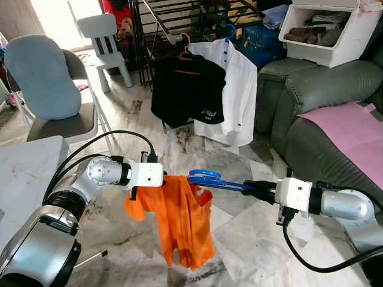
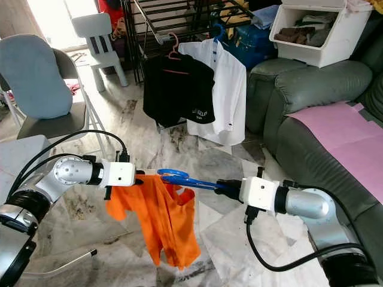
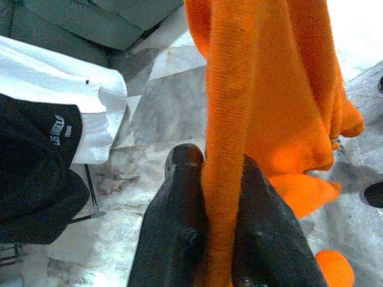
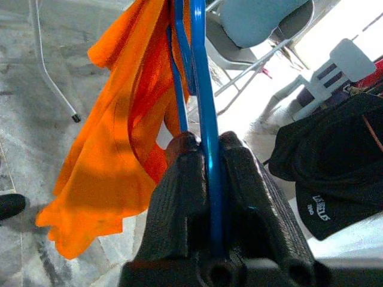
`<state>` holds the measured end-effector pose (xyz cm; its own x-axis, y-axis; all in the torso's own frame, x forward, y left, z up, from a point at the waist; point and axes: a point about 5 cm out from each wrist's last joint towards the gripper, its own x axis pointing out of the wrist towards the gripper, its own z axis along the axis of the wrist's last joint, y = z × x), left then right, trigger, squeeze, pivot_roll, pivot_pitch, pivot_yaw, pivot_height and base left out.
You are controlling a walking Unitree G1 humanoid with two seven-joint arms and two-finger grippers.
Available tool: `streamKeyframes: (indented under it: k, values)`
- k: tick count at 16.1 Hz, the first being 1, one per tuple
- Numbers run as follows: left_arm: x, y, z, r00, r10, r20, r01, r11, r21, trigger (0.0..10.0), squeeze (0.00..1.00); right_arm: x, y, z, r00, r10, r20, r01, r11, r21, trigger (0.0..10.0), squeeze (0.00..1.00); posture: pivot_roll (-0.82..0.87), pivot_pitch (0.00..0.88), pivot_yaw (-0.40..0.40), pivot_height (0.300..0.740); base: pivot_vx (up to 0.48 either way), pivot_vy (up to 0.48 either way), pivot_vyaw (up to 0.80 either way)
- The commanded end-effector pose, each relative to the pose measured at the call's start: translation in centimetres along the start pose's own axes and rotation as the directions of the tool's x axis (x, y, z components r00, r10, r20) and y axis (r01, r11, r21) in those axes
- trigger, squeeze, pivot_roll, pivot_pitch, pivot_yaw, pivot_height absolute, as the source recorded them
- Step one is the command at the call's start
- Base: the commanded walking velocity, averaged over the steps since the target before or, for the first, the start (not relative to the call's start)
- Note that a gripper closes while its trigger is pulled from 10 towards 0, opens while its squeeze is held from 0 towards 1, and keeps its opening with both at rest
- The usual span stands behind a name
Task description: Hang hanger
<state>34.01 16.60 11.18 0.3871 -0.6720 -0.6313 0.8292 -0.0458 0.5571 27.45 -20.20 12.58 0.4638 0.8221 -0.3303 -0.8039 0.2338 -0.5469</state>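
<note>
An orange shirt (image 1: 181, 222) hangs in front of me above the marble floor. My left gripper (image 1: 164, 177) is shut on the shirt's upper edge; in the left wrist view its fingers (image 3: 179, 203) pinch a fold of orange cloth (image 3: 269, 101). A blue hanger (image 1: 207, 178) lies flat, one end tucked into the top of the shirt. My right gripper (image 1: 258, 189) is shut on the hanger's other end. The right wrist view has the blue hanger (image 4: 202, 89) running out between the fingers (image 4: 179, 191) into the orange shirt (image 4: 114, 161).
A drying rack (image 1: 179, 18) stands behind, with a black shirt (image 1: 187, 86) and a white shirt (image 1: 236, 89) hung on it. A green sofa (image 1: 323, 113) lies to the right, a padded chair (image 1: 51, 89) and a white table corner (image 1: 27, 173) to the left.
</note>
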Motion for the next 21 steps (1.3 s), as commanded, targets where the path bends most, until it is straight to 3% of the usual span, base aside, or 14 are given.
streamKeyframes:
  k: [1,5,6,7,9,13,14,15,17,21]
  values:
    - [-0.2,0.3,0.0,1.0,-0.004,-0.003,0.004,1.0,-0.001,0.0,0.0,0.3,-0.6,0.6,0.999,-0.023,0.03,0.024,0.999,-0.029,10.0,0.0,-0.2,0.0,0.056,0.74,0.0,0.0,0.0]
    - [-0.2,0.1,-0.1,1.0,-0.001,0.003,0.001,1.0,-0.03,0.0,0.0,0.7,-0.8,0.3,0.998,-0.062,0.013,0.063,0.998,-0.017,10.0,0.0,-0.19,0.0,0.049,0.74,0.0,0.0,0.0]
    - [-0.2,0.0,-0.3,1.0,0.002,0.002,-0.002,0.999,-0.037,0.0,0.0,0.8,-0.9,0.2,0.998,-0.063,0.013,0.063,0.998,-0.008,10.0,0.83,-0.19,0.0,0.047,0.74,0.0,0.0,0.0]
    - [-0.2,-0.1,-0.4,1.0,0.011,0.006,-0.011,0.999,-0.051,0.0,0.0,0.9,-0.9,0.2,0.998,-0.06,0.008,0.059,0.998,0.012,10.0,1.0,-0.19,0.0,0.047,0.74,0.0,0.0,0.0]
    - [0.0,-0.5,-0.6,1.0,0.024,0.018,-0.022,0.996,-0.086,0.0,0.0,0.8,-1.3,0.0,0.998,-0.058,-0.011,0.058,0.998,0.009,10.0,1.0,-0.19,0.0,0.046,0.74,0.0,0.0,0.0]
    - [-0.3,-1.6,-1.8,0.998,0.064,-0.012,-0.065,0.986,-0.152,0.0,0.0,-0.9,-5.3,-0.3,0.968,-0.232,-0.092,0.226,0.972,-0.066,10.0,1.0,-0.18,0.0,0.033,0.74,0.0,0.0,0.0]
    - [-0.6,-2.0,-2.4,0.997,0.073,-0.039,-0.079,0.982,-0.171,0.0,0.0,-2.2,-7.0,-0.5,0.931,-0.339,-0.133,0.327,0.939,-0.102,10.0,1.0,-0.19,0.0,0.032,0.74,0.0,0.0,0.0]
    - [-0.7,-2.1,-2.6,0.996,0.079,-0.05,-0.087,0.98,-0.177,0.0,0.0,-2.7,-7.8,-0.6,0.907,-0.392,-0.152,0.377,0.919,-0.119,10.0,1.0,-0.19,0.0,0.032,0.74,0.0,0.0,0.0]
    - [-1.1,-2.4,-3.2,0.992,0.099,-0.078,-0.113,0.974,-0.199,0.0,0.0,-4.5,-10.0,-0.3,0.802,-0.577,-0.154,0.554,0.815,-0.169,10.0,1.0,-0.19,0.0,0.032,0.74,0.0,0.0,0.0]
    - [-1.2,-2.3,-3.6,0.985,0.14,-0.101,-0.159,0.963,-0.216,0.0,0.0,-5.6,-11.5,0.7,0.653,-0.755,-0.057,0.738,0.652,-0.175,10.0,1.0,-0.19,0.0,0.036,0.74,0.0,0.0,0.0]
